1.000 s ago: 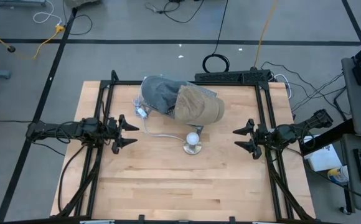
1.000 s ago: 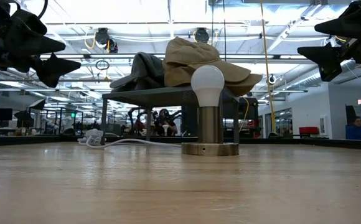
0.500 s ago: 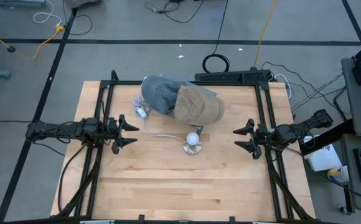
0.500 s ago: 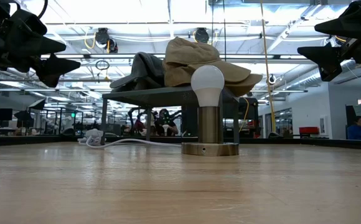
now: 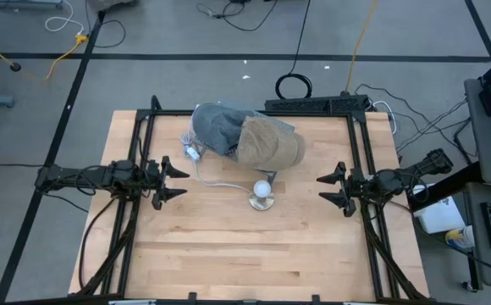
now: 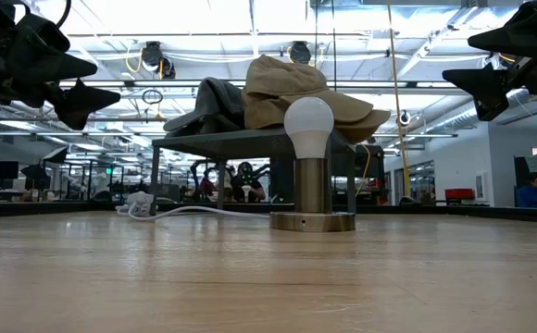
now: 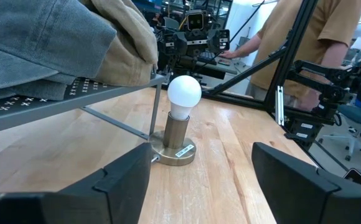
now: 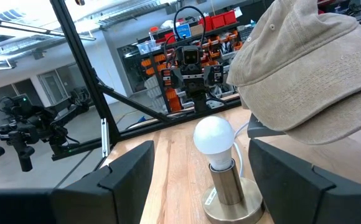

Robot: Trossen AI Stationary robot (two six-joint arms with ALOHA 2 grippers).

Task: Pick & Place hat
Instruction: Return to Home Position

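White bulb point(image 6: 308, 118) on silvery base point(image 6: 312, 221), tan cap point(image 5: 269, 142), blue-grey denim cap point(image 5: 216, 129), pale wood table point(image 5: 228, 254), dark grey shelf point(image 6: 222, 141)

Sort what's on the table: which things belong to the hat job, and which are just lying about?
Job: tan cap and grey cap, both on the shelf; left end effector and right end effector, both open, off to either side.
Lying about: bulb lamp; white cable.

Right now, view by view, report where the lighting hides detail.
Low view: the bright ceiling sits behind, so left pincer and right pincer, both open, read as black silhouettes. High view: even light across the table, no glare; brown cap well lit.
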